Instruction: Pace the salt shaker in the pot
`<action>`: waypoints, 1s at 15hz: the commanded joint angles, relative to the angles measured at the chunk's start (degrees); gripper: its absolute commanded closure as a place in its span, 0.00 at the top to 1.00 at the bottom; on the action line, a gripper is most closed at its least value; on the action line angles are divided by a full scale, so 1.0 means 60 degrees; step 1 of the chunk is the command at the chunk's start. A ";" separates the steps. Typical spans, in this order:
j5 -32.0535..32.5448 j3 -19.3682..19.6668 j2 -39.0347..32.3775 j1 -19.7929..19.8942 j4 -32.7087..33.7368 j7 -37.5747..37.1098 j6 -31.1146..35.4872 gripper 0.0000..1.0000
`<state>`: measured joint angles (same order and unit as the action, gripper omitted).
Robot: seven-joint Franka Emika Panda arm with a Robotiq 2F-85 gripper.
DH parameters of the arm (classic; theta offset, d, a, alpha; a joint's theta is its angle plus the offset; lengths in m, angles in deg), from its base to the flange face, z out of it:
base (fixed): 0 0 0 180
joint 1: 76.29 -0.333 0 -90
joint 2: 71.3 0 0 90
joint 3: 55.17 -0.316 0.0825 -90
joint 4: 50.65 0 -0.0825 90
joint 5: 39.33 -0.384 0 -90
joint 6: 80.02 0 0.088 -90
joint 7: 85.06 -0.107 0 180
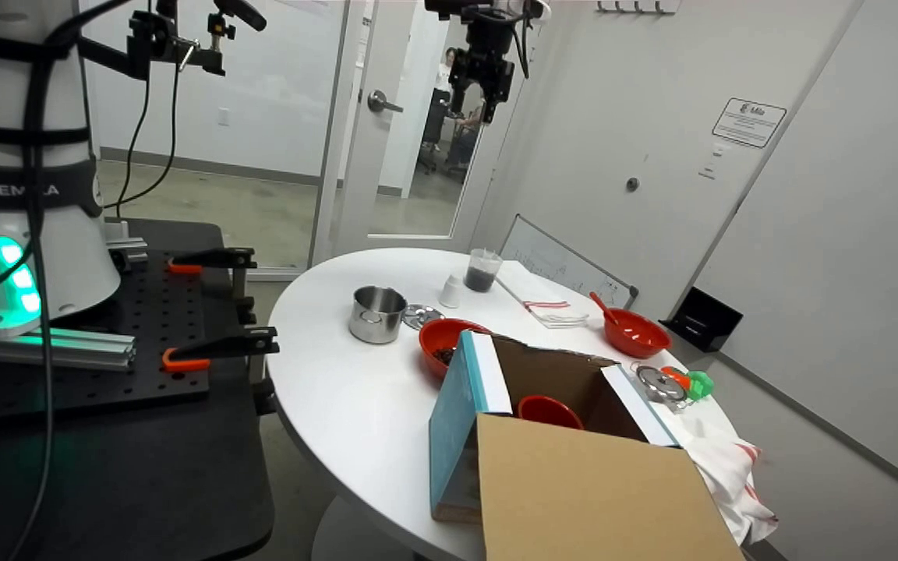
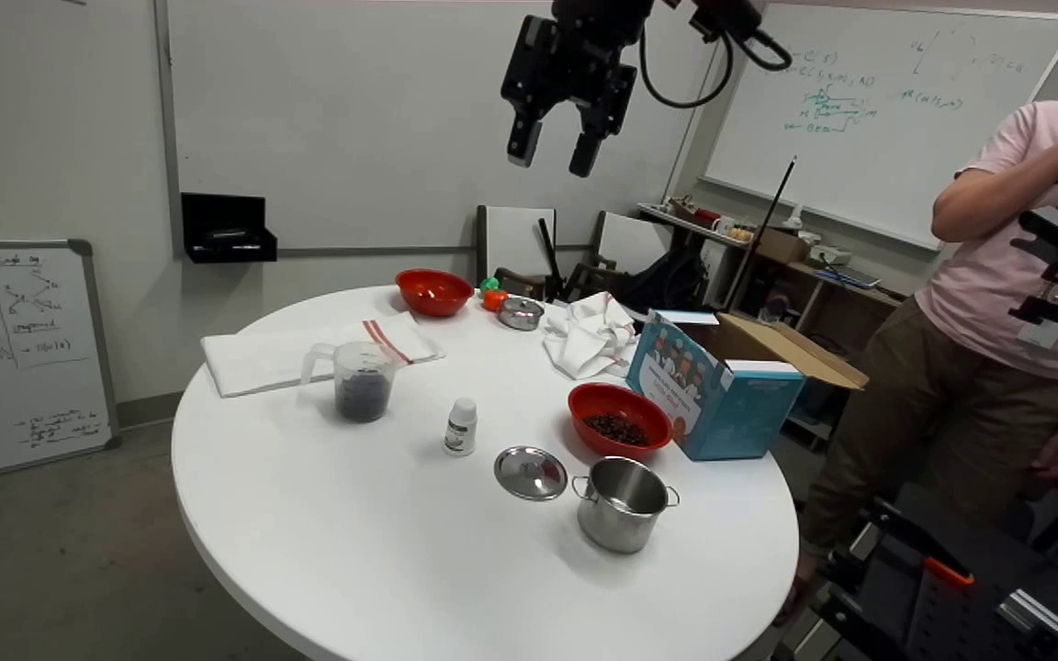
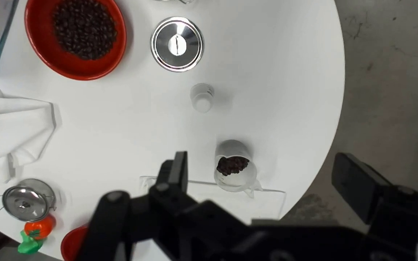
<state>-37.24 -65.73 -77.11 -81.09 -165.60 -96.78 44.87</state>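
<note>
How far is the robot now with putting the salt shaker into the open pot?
Done: the pot looks ready, uncovered, with a lid beside it.
In hand: nothing; the fingers hang open and empty.
Left: grasping the salt shaker, which stands on the table, and placing it in the pot.

Bright and evenly lit

You get soft shadows on the tabletop (image 3: 285, 72). In your wrist view, the steel lid (image 3: 177, 44) glares and the end effector (image 3: 261, 159) looks dark and blurred; in an exterior view, green lights (image 1: 22, 278) glow.
</note>
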 commanded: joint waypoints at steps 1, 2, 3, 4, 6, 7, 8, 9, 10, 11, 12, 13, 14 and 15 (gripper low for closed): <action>0.0109 0.0390 -0.1240 -0.0154 0.1235 0.0309 -0.0107 1.00; 0.0025 0.0471 -0.1486 -0.0135 0.1413 0.0391 -0.0086 1.00; -0.0004 0.0554 -0.1734 -0.0120 0.1576 0.0424 -0.0058 1.00; -0.0078 0.0624 -0.2038 -0.0093 0.1849 0.0525 -0.0110 1.00; -0.0103 0.0757 -0.2611 -0.0105 0.2322 0.0573 -0.0191 1.00; -0.0072 0.0806 -0.2904 -0.0144 0.2512 0.0538 -0.0186 1.00; -0.0037 0.0853 -0.3179 -0.0185 0.2692 0.0497 -0.0201 1.00; -0.0018 0.0890 -0.3526 -0.0237 0.2867 0.0423 -0.0194 1.00; -0.0099 0.0878 -0.3807 -0.0247 0.2977 0.0474 -0.0091 1.00; -0.0085 0.0865 -0.4008 -0.0292 0.3035 0.0526 0.0038 1.00; -0.0051 0.0867 -0.4130 -0.0347 0.3100 0.0536 -0.0005 1.00; -0.0124 0.0919 -0.3643 -0.0293 0.2569 0.0436 0.0002 1.00; -0.0128 0.0917 -0.3854 -0.0339 0.2683 0.0437 0.0010 1.00; -0.0129 0.0915 -0.3987 -0.0375 0.2774 0.0438 0.0012 1.00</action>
<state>-37.37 -61.30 -101.08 -82.42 -149.06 -94.54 45.08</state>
